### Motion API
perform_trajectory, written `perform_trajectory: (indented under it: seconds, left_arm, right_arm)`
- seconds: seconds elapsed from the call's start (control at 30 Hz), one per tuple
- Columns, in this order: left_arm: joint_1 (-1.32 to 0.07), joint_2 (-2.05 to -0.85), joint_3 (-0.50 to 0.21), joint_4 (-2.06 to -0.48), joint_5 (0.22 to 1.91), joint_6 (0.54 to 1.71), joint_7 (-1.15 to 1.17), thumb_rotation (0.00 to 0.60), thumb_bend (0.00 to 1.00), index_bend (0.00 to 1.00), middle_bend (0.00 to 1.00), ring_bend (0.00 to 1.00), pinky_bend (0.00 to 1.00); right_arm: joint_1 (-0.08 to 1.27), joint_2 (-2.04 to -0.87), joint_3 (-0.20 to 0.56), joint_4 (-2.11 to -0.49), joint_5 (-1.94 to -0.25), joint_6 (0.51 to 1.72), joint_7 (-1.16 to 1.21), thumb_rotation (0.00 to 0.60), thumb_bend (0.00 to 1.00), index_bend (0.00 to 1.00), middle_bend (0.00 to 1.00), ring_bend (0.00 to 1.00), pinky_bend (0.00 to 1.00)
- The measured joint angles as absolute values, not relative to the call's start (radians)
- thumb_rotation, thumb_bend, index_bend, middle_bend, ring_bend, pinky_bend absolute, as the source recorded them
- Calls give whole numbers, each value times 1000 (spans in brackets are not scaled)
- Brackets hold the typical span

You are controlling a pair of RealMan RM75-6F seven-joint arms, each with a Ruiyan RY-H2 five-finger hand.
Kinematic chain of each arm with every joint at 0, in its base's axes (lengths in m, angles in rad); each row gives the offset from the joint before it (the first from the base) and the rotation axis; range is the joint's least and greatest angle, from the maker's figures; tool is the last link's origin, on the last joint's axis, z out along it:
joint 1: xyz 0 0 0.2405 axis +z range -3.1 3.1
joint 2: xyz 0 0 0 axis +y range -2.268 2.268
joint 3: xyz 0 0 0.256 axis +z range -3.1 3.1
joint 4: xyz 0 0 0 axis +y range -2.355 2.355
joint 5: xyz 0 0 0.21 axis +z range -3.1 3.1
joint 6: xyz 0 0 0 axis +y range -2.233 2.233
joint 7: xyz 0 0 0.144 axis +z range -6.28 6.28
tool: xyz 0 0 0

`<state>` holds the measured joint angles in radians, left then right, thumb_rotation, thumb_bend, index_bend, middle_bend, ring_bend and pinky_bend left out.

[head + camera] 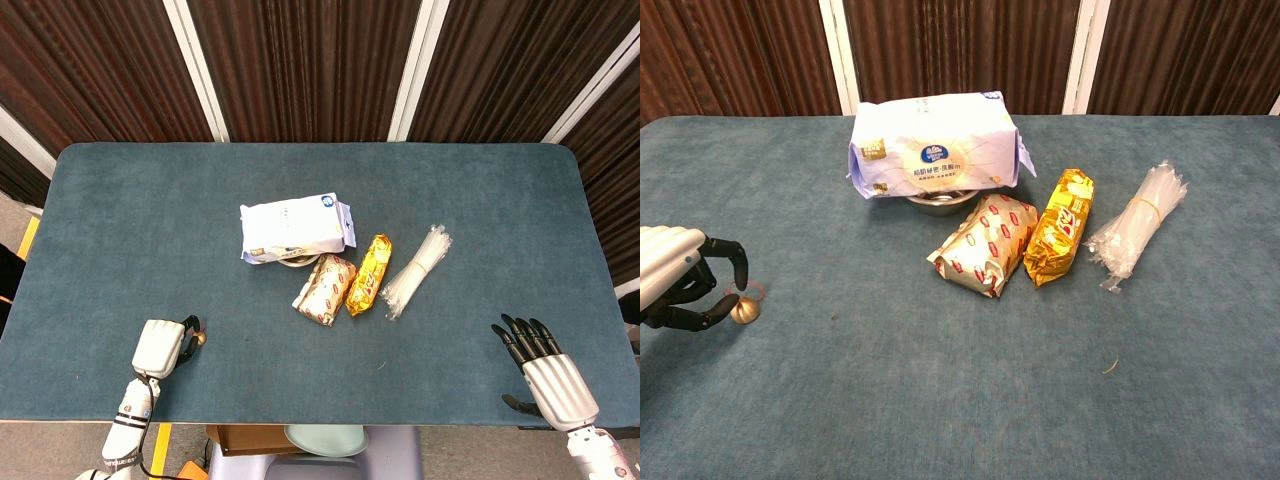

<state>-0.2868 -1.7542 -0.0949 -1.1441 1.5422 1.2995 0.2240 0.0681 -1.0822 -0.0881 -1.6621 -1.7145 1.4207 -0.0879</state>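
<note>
On the blue tabletop the white tissue pack makes the handiest landmark, lying near the middle with the rim of a small metal bowl poking out from under its near edge. Well away from that pack, toward the near left corner, sits a little brass bell with a thin red ring on top. The left hand is right at it: in the chest view its dark fingers curl around the bell from the left, one fingertip touching or all but touching its side, though the bell rests on the cloth and I cannot tell whether the hand really has a grip on it. Nothing lies between the hand and the bell, and the stretch of cloth between the bell and the pack is bare apart from a speck or two. Just to the near right of the pack lie a red-and-white snack packet and a yellow snack packet, side by side and touching, and beyond them a bundle of clear plastic sticks held by a band. The right hand hovers far off from the pack at the near right edge, fingers spread flat and apart, holding nothing.
</note>
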Motion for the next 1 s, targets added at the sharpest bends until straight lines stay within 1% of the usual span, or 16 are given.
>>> perform_trajectory:
  seconds: [0.4, 1.0]
  left_arm:
    - [-300, -1761, -76, -1132, 1520, 1292, 235, 600, 437, 534, 1000, 1000, 1000]
    - [-311, -1761, -62, -1124, 1504, 1300, 240, 600, 435, 602, 1000, 1000, 1000]
  right_arm:
    - [67, -1080, -89, -1663, -1711, 1426, -83, 600, 212, 0, 0, 0, 0]
    - [67, -1081, -91, -1664, -1709, 1427, -89, 600, 212, 0, 0, 0, 0]
